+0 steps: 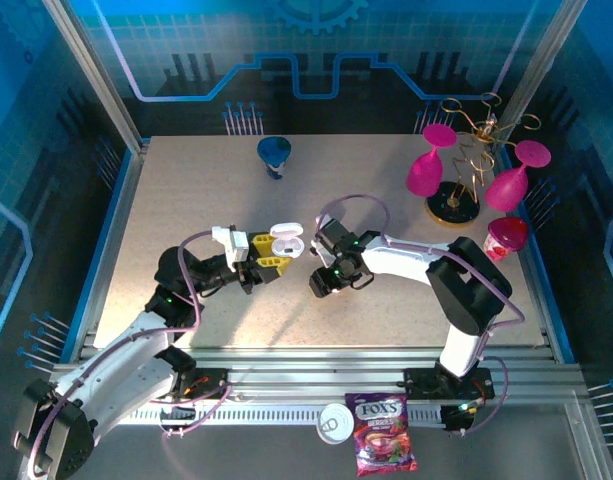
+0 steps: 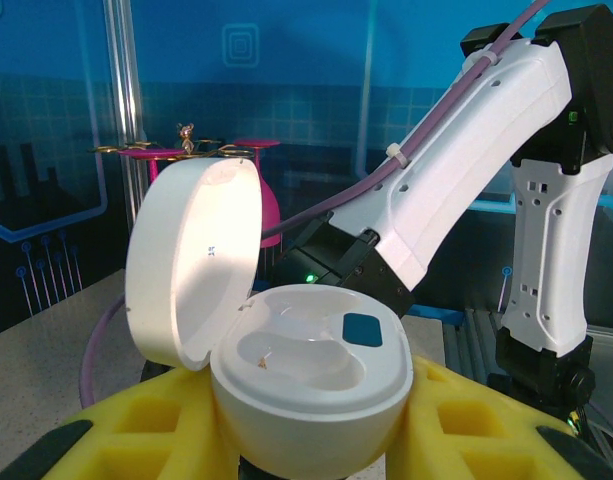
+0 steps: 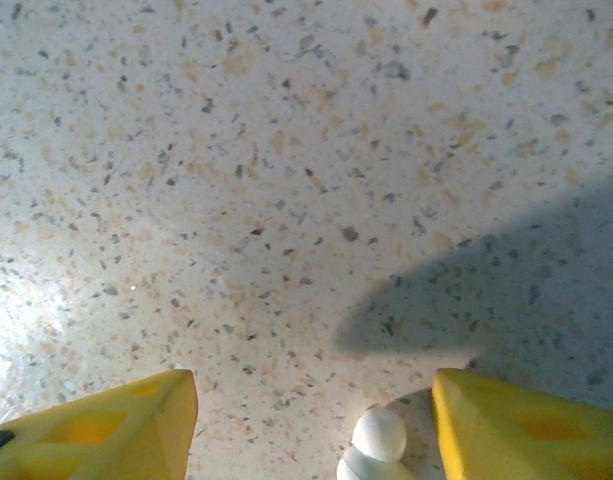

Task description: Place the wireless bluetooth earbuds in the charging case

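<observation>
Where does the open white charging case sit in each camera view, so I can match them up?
Top external: charging case, centre, held by the left pincer.
Left wrist: lower centre, lid open to the left.
Right wrist: faces the speckled tabletop, with a small white earbud inside the open right pincer.
Shared landmark: the pink goblets, upper right from the top, behind the lid from the left wrist.

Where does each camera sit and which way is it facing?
Top external: above and behind, looking down on the table; left arm and right arm show.
Left wrist: level, over left fingers gripping the open case, toward the right arm.
Right wrist: straight down at the table; right fingers apart, earbud between.
Shared: top and left wrist show the case.
</observation>
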`<state>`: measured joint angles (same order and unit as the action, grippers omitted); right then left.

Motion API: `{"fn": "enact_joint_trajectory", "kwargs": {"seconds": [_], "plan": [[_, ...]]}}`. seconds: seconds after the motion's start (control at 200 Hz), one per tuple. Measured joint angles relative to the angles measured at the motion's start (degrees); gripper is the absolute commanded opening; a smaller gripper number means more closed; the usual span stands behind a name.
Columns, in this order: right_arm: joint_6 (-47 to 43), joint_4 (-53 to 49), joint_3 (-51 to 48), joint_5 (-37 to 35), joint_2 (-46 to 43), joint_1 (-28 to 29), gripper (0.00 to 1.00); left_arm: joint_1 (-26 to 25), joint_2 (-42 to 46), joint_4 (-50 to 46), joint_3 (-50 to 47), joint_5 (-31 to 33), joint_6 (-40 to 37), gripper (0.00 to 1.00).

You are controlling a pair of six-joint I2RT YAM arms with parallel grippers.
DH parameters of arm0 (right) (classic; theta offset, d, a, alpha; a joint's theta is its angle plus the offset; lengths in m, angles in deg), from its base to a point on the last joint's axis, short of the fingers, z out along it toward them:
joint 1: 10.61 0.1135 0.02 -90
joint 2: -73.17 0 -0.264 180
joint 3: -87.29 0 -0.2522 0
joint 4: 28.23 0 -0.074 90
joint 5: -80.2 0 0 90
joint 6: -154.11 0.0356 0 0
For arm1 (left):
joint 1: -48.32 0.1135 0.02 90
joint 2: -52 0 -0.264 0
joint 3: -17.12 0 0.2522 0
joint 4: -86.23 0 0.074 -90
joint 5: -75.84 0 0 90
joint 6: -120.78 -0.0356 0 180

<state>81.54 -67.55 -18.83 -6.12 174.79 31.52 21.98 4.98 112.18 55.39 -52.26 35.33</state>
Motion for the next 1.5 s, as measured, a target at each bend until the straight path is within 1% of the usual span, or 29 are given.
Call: {"fn": "enact_joint_trajectory", "kwargs": {"seconds": [0.14,0.35,0.52,0.655,0.785,0.931,1.066,1.161,1.321,1.501], "plan": [[-0.52,0.37,-0.13,2.29,-0.02,0.02,0.60,0.00,0.00,0.00,0.02,0.00,-0.02,0.20],[-3.30,0.24,-0.20,6.21,-0.02,0.46,0.62,0.00,-0.70,0.42,0.02,-0.02,0.02,0.20],[-5.51,-1.42,1.49,5.70,-0.04,1.81,0.63,0.00,-0.81,0.48,0.00,-0.02,0.02,0.20],[-4.22,-0.44,1.01,3.63,-2.23,2.60,0.63,0.00,-0.63,0.46,0.02,0.00,0.02,0.20],[2.29,3.65,-3.72,-0.28,-9.46,2.71,0.58,0.00,-0.59,0.48,0.02,-0.02,0.02,0.20],[16.39,7.17,-10.45,-3.93,-16.96,2.69,0.57,0.00,-0.59,0.55,0.02,-0.02,0.02,0.20],[27.91,10.01,-16.46,-4.79,-19.74,2.64,0.54,0.00,-0.61,1.36,0.00,-0.04,0.39,0.20],[33.79,13.42,-20.37,-4.50,-20.20,2.51,0.52,0.00,-0.68,2.08,0.00,-0.04,1.07,0.20],[39.76,18.23,-23.06,-2.73,-19.71,1.68,0.48,0.00,-0.87,2.60,0.00,-0.04,1.49,0.20],[41.77,22.49,-23.06,-1.05,-17.90,0.37,0.47,0.00,-0.87,2.58,-0.02,-0.04,1.49,0.20]]}}
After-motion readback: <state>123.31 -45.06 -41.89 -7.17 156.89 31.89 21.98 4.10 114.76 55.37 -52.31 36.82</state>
